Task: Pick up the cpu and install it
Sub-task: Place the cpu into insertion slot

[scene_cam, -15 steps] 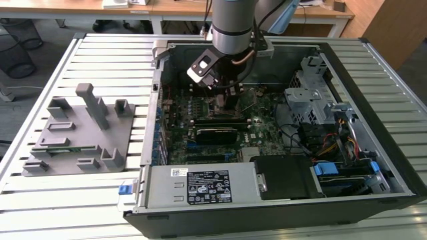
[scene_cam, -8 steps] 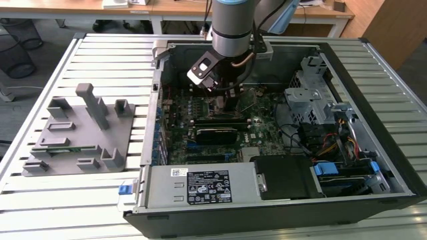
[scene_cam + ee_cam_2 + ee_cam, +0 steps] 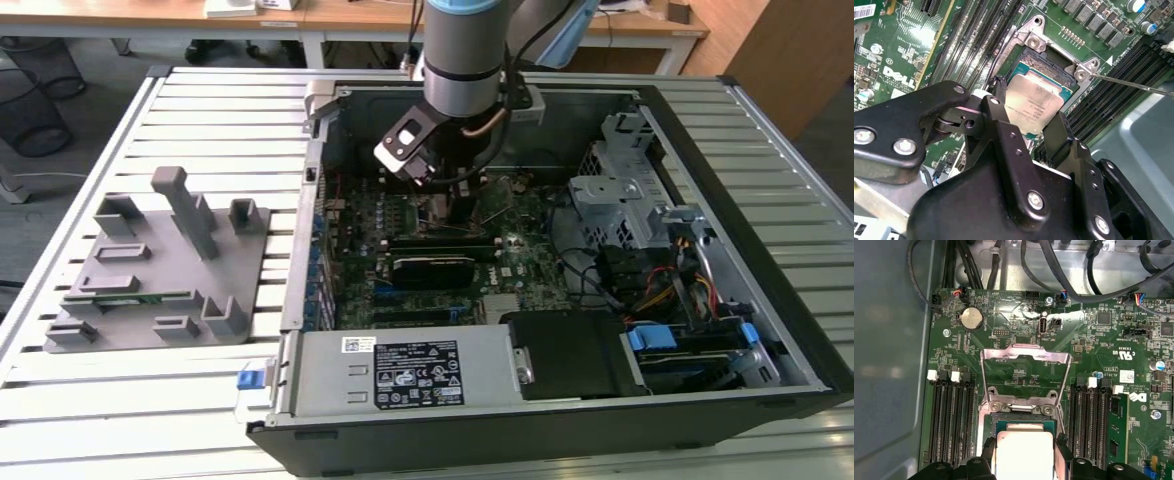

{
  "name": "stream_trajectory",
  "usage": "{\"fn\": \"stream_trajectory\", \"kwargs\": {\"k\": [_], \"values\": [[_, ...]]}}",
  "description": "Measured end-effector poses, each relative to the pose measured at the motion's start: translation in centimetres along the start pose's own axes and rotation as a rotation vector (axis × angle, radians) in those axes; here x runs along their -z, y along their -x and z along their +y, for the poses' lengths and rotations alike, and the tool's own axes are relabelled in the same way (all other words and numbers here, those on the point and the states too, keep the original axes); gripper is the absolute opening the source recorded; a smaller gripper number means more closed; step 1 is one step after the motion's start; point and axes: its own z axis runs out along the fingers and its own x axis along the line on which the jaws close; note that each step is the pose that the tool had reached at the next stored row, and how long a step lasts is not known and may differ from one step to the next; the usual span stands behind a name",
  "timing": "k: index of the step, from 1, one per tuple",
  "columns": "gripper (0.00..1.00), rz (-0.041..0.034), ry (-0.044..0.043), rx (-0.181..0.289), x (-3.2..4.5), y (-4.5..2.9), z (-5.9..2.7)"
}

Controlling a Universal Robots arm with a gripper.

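**The Gripper Is Holding the Cpu at Its Socket**

The gripper point(image 3: 1029, 116) is pinching the cpu point(image 3: 1038, 100) between its two black fingers point(image 3: 1000, 102). One finger is pressing on each of two opposite edges. I think it is holding the edges so that nothing is pushing on the flat silver top. The cpu is sitting level right at the socket point(image 3: 1023, 62), and its sides are lining up with the socket's sides (I cannot tell if it is all the way down or hanging just above).

In the first wrist view the cpu point(image 3: 1024, 457) is showing between the fingers point(image 3: 988, 449) too. Just beyond it, the metal plate point(image 3: 1026, 354) that closes over the socket is standing up. It is standing open so the way in is free. In the second wrist view a thin lever point(image 3: 1134, 86) is sticking out to one side, off the socket, likely for the same reason.

Long black slots point(image 3: 951, 420) are running along both sides of the socket. A round battery point(image 3: 972, 318) is sitting farther off on the green board point(image 3: 1104, 342).

In the exterior view the arm point(image 3: 461, 60) is reaching straight down into the open case point(image 3: 787, 300), with the gripper point(image 3: 454, 205) low over the board. The case is lying on its side with the cover off, so the arm can reach in from above. Well apart, on the exterior view's left, a grey tray point(image 3: 154, 290) is lying on the table point(image 3: 174, 410).
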Motion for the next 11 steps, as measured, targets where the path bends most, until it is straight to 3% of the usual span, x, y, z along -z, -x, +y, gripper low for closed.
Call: {"fn": "stream_trajectory", "kwargs": {"k": [9,11], "values": [[0.54,-0.0006,0.0005,-0.015,-0.44,-0.06,-0.14],[0.54,-0.0040,0.0002,-0.014,-0.52,-0.10,-0.17]]}}
